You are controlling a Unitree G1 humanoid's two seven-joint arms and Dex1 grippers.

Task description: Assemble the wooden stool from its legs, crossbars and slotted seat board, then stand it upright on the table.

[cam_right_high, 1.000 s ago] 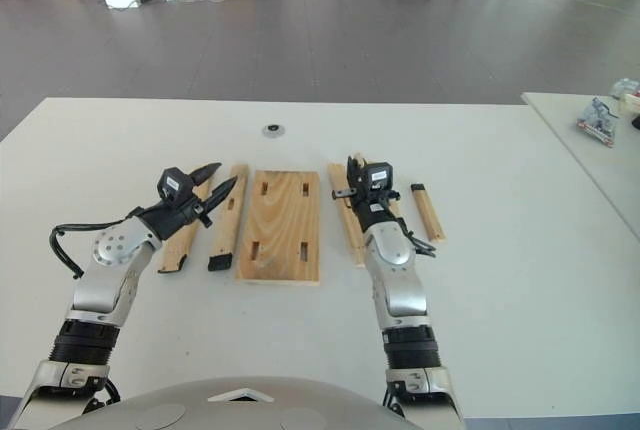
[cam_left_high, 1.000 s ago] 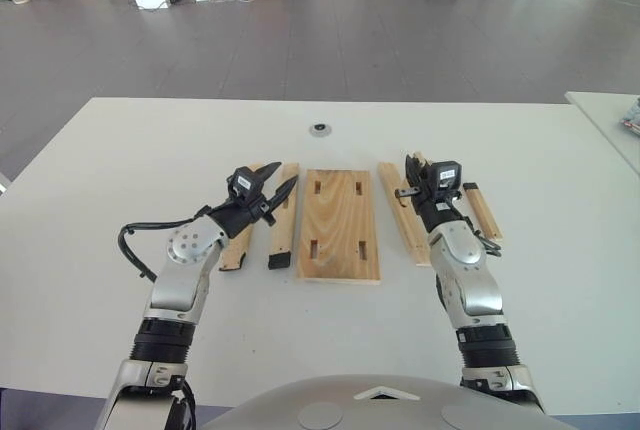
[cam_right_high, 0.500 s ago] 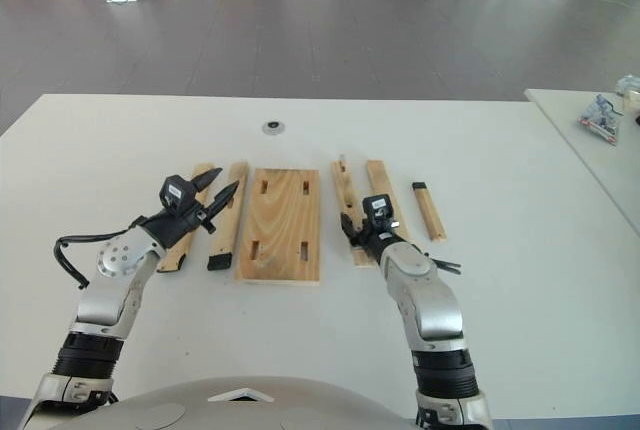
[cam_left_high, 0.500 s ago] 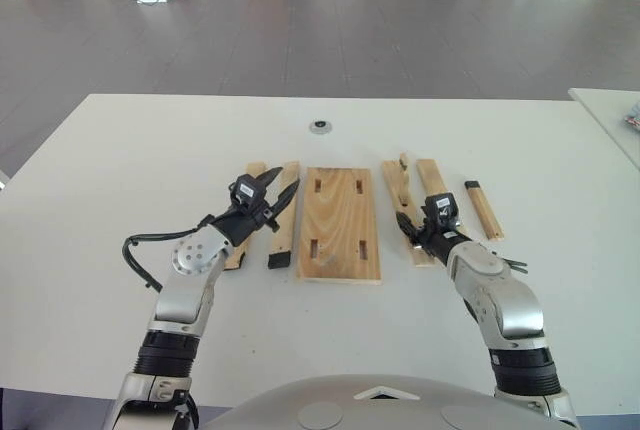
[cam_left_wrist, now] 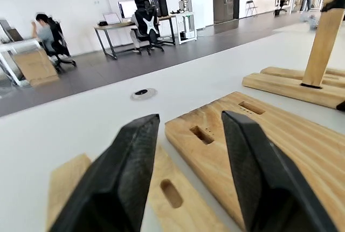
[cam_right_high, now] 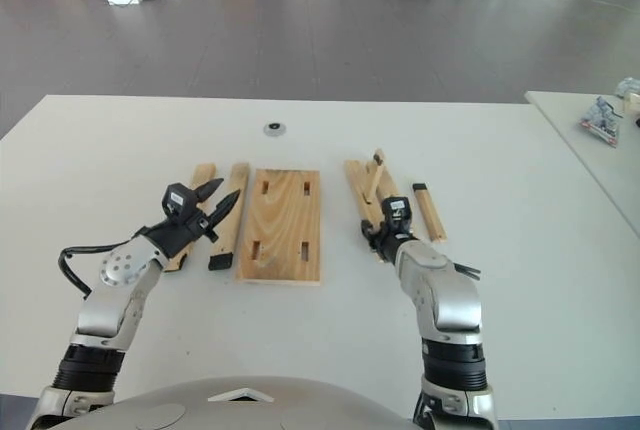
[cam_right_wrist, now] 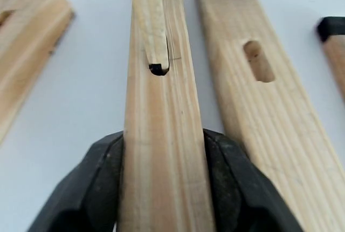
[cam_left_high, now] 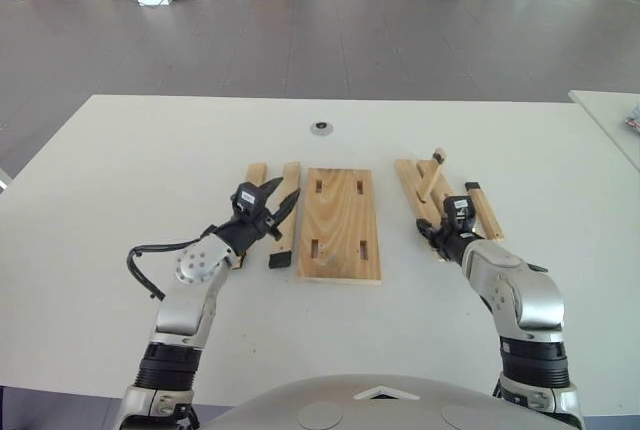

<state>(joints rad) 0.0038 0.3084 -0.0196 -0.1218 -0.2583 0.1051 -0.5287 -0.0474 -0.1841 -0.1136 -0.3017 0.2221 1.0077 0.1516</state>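
Note:
The slotted seat board (cam_left_high: 340, 225) lies flat mid-table. On its left lie two legs (cam_left_high: 288, 205), the inner one with a black foot (cam_left_high: 279, 260). My left gripper (cam_left_high: 285, 190) hovers open just above them, its black fingers (cam_left_wrist: 118, 189) either side of a slotted leg (cam_left_wrist: 170, 197). To the board's right, my right gripper (cam_left_high: 430, 233) is shut on the near end of a leg (cam_right_wrist: 161, 151). A crossbar (cam_left_high: 432, 168) stands tilted in that leg's slot (cam_right_wrist: 158, 69). A second slotted leg (cam_right_wrist: 259, 65) lies beside it.
A short black-tipped piece (cam_left_high: 483, 212) lies furthest right. A round grommet (cam_left_high: 320, 128) sits in the table beyond the board. Another table's corner (cam_left_high: 610, 115) is at the far right. Bare tabletop (cam_left_high: 120, 180) spreads to the left and front.
My right gripper drew back from the far ends of the right legs to the near end and shut on one leg, shifting it rightward. The left gripper edged back slightly, still open.

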